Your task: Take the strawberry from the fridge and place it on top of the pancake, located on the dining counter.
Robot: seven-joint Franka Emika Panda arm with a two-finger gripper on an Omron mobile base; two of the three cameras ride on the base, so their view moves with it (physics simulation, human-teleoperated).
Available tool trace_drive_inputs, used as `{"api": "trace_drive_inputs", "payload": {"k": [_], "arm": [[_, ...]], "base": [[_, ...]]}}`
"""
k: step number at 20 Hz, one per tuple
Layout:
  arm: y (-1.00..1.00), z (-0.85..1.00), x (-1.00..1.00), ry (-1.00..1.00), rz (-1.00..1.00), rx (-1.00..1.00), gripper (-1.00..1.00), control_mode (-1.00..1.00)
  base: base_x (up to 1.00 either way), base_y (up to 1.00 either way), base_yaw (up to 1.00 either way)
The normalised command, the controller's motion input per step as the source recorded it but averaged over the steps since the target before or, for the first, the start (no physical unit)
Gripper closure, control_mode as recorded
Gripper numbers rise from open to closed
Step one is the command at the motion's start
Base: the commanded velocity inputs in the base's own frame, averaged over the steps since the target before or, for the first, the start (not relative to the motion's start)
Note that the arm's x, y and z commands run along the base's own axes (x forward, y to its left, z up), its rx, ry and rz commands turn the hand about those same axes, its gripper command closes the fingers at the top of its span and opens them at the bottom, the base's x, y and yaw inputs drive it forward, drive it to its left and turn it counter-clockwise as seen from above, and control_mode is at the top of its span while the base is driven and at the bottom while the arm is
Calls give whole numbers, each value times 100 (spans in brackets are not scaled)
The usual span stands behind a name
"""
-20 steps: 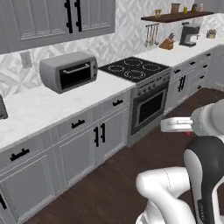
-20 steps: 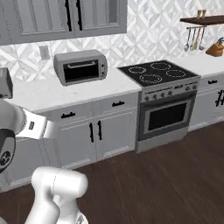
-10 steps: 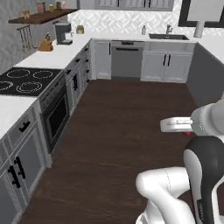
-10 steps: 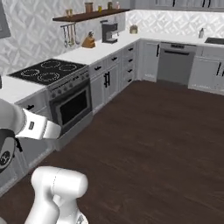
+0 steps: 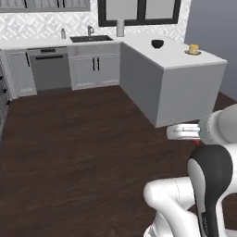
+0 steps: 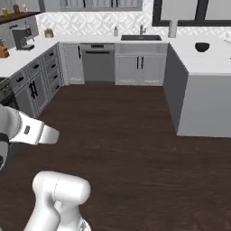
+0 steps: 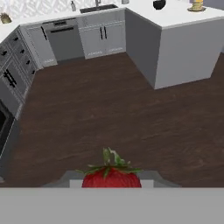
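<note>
Dark floor (image 7: 109, 122) lies below one strawberry (image 7: 111, 177); one pancake (image 7: 197, 5) beyond.

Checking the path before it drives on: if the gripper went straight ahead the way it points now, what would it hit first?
Probably the dark wood floor. The gripper, shut on the strawberry, looks forward and down at bare boards; the dining counter stands off to the right. Depth is hard to judge.

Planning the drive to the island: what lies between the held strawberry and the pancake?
In the hand view, bare dark wood floor, then the dining counter's grey side, separate the strawberry from the pancake.
</note>
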Motion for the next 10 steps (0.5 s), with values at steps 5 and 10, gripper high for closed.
{"api": "trace_drive_inputs", "payload": {"k": [5, 10], "arm": [[0, 0, 0, 0, 0, 0, 100, 100], [0, 0, 0, 0, 0, 0, 100, 100]], "base": [[100, -70, -2], [100, -77, 3]]}}
